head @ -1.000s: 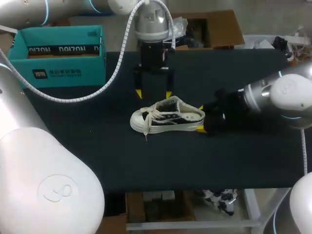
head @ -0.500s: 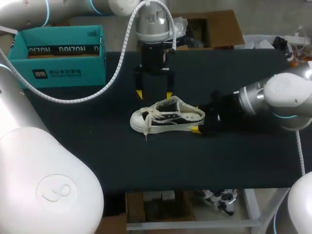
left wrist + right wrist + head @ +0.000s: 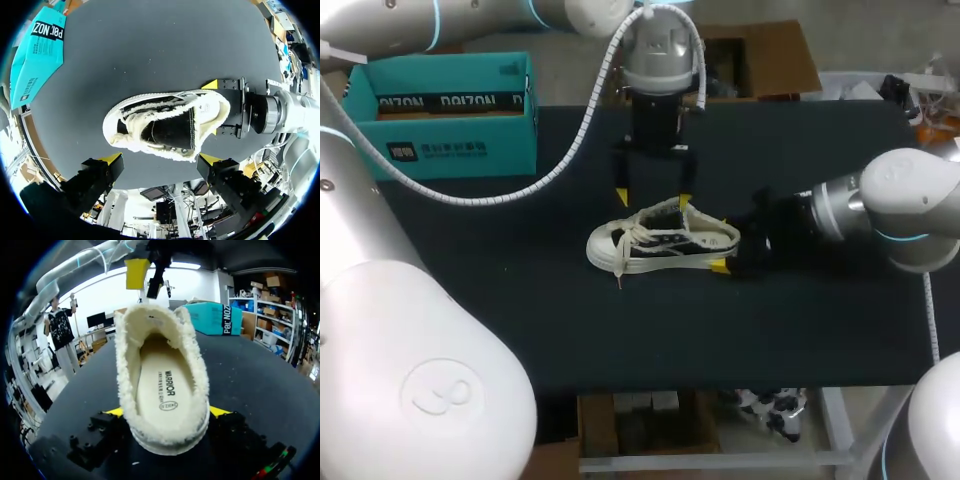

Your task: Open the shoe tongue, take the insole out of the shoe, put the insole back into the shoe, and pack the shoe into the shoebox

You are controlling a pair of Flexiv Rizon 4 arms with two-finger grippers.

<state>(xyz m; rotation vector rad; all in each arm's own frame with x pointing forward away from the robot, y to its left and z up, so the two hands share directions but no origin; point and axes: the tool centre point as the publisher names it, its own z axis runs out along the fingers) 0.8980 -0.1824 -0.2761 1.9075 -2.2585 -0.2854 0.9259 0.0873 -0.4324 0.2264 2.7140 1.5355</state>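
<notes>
Shoe (image 3: 665, 238) rests sole-down on the surface (image 3: 520, 310), insole (image 3: 160, 385) seated inside. Right hand (image 3: 728, 244) pinches the shoe's heel, presumably to steady it. Left hand (image 3: 652, 198), spread and empty, hangs over the shoe's opening, likely for the tongue. Shoebox (image 3: 440, 110) sits well beyond the shoe's toe.

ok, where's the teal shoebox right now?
In the head view the teal cardboard shoebox sits at the far left corner of the black table, well left of the left gripper and apart from the white fleece-lined sneaker.
</notes>
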